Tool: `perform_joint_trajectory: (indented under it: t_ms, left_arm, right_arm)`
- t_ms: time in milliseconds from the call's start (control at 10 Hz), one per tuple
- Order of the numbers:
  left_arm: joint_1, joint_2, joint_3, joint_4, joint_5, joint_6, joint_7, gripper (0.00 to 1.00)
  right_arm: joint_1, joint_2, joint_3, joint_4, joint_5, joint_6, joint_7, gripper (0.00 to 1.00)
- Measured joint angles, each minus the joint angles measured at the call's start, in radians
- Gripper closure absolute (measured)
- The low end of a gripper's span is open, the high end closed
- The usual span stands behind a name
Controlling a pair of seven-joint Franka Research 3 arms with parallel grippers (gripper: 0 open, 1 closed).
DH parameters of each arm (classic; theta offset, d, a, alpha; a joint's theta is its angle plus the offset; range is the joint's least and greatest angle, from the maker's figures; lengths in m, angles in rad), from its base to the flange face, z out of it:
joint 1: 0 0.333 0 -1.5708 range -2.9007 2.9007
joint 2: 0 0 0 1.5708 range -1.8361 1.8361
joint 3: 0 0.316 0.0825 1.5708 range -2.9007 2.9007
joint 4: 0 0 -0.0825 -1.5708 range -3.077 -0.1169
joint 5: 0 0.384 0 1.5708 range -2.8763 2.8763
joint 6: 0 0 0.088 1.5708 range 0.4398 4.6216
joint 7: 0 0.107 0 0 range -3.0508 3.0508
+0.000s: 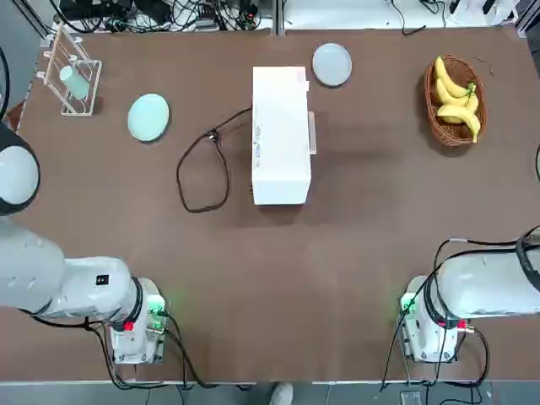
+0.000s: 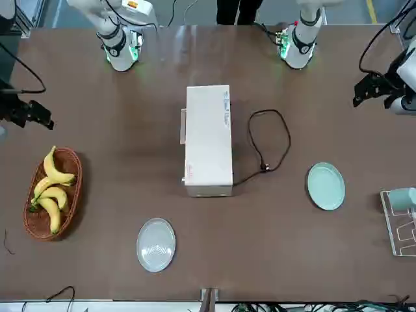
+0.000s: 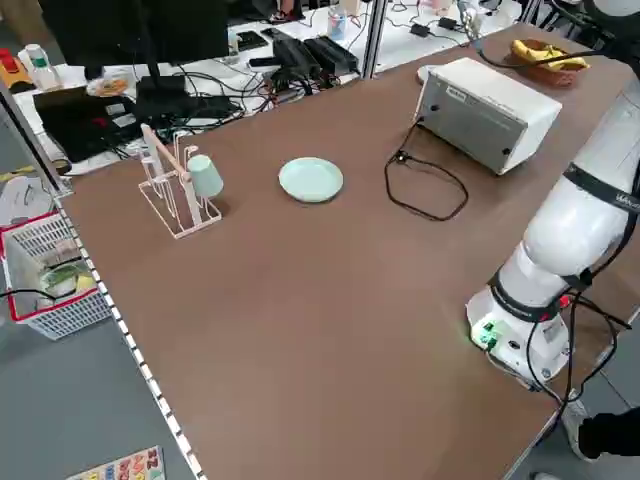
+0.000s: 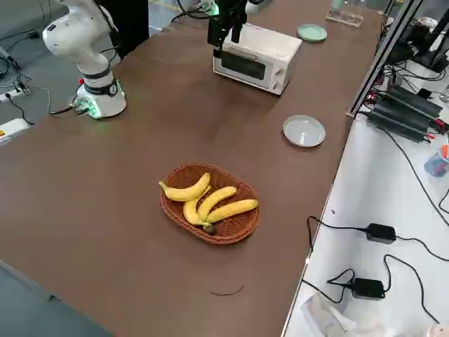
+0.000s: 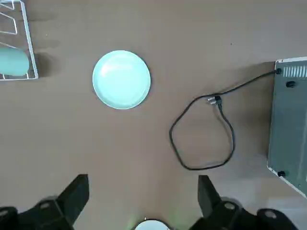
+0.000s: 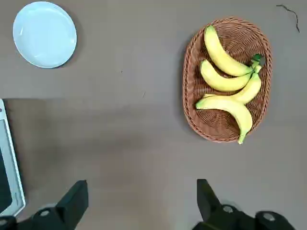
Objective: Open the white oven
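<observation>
The white oven (image 1: pixel 281 135) stands mid-table, long side running away from the bases. Its glass door (image 4: pixel 245 65) faces the robot's right and is shut, and its handle shows along that side (image 1: pixel 313 132). The black power cord (image 1: pixel 202 169) loops from its back toward the left. My left gripper (image 2: pixel 370 91) hangs high over the table's left edge, open, with the oven's grey back (image 5: pixel 290 120) well off. High over the right edge, my right gripper (image 2: pixel 34 116) is open too, and only the door's edge (image 6: pixel 7 163) shows in its wrist view. Neither touches the oven.
A pale green plate (image 1: pixel 148 116) and a wire rack holding a cup (image 1: pixel 74 78) sit at the back left. Behind the oven lies a grey plate (image 1: pixel 332 64). A wicker basket (image 1: pixel 449 133) with bananas is at the back right.
</observation>
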Motion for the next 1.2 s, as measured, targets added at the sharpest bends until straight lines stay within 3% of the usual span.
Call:
perform_joint_trajectory:
  t_ms: [300, 500, 800, 1000, 1200]
  left_arm:
    - [-0.001, 0.000, -0.004, 0.000, 0.000, 0.002, 0.001, 0.00]
    - [-0.008, 0.001, -0.019, 0.000, -0.002, 0.020, 0.000, 0.00]
    - [-0.020, 0.027, -0.100, -0.005, -0.027, 0.054, -0.137, 0.01]
    - [-0.027, 0.048, -0.190, -0.045, -0.028, 0.131, -0.246, 0.03]
    - [-0.030, 0.063, -0.291, -0.130, -0.028, 0.254, -0.398, 0.15]
  right_arm:
    - [0.004, 0.000, 0.000, -0.001, 0.000, 0.000, -0.001, 0.01]
    - [0.004, 0.000, 0.000, -0.011, 0.014, 0.006, -0.026, 0.14]
    - [0.004, 0.007, -0.004, -0.071, 0.053, 0.093, -0.135, 0.65]
    - [0.032, 0.033, 0.000, -0.190, 0.063, 0.282, -0.237, 0.96]
    - [0.112, 0.069, 0.004, -0.327, 0.185, 0.474, -0.259, 0.99]
